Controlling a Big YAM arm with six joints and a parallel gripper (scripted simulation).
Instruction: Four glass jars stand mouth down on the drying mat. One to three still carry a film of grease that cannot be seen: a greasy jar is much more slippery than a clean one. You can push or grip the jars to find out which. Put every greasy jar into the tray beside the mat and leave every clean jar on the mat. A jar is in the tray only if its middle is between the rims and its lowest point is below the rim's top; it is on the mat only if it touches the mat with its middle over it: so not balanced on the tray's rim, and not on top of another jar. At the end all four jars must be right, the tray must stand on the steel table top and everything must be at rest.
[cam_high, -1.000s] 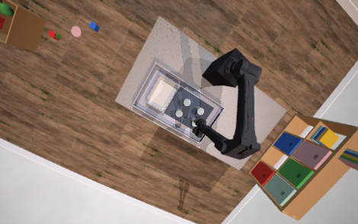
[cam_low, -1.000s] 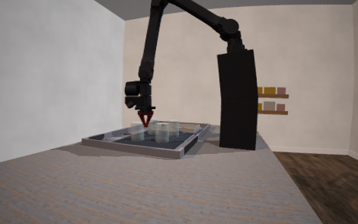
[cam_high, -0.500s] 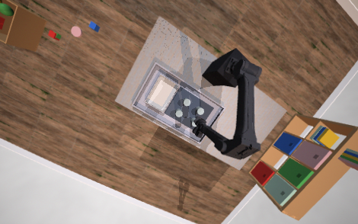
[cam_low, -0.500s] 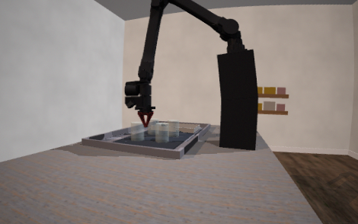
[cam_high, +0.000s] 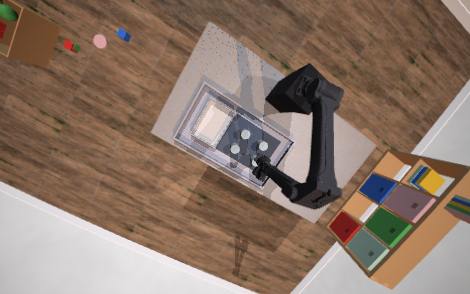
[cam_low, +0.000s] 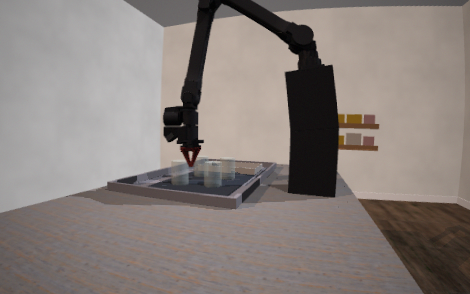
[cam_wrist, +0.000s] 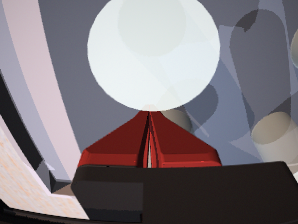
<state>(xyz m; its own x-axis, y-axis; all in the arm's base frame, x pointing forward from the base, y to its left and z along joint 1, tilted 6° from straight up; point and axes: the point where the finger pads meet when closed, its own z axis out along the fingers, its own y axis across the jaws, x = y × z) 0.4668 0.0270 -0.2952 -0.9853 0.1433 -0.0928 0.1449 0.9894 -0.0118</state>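
Observation:
Four clear glass jars stand mouth down on the dark drying mat (cam_high: 248, 145) (cam_low: 235, 189) (cam_wrist: 56, 56). In the overhead view three jars (cam_high: 245, 134) (cam_high: 263, 145) (cam_high: 234, 148) stand free. The fourth jar (cam_high: 254, 162) (cam_low: 180, 172) (cam_wrist: 153, 46) is right at my gripper (cam_high: 258, 169) (cam_low: 191, 160) (cam_wrist: 149, 111). The red fingers are shut with nothing between them, and their tips are at this jar's side. Another jar (cam_wrist: 276, 132) (cam_low: 212, 174) shows at the right of the wrist view. The cream tray (cam_high: 212, 122) beside the mat holds no jar.
A grey rimmed frame (cam_low: 175, 195) surrounds mat and tray on the steel table top (cam_high: 210, 55). The arm's black base (cam_high: 292, 92) (cam_low: 311, 130) stands behind the mat. A shelf of coloured books (cam_high: 400, 210) and small toys (cam_high: 100, 41) lie off the table.

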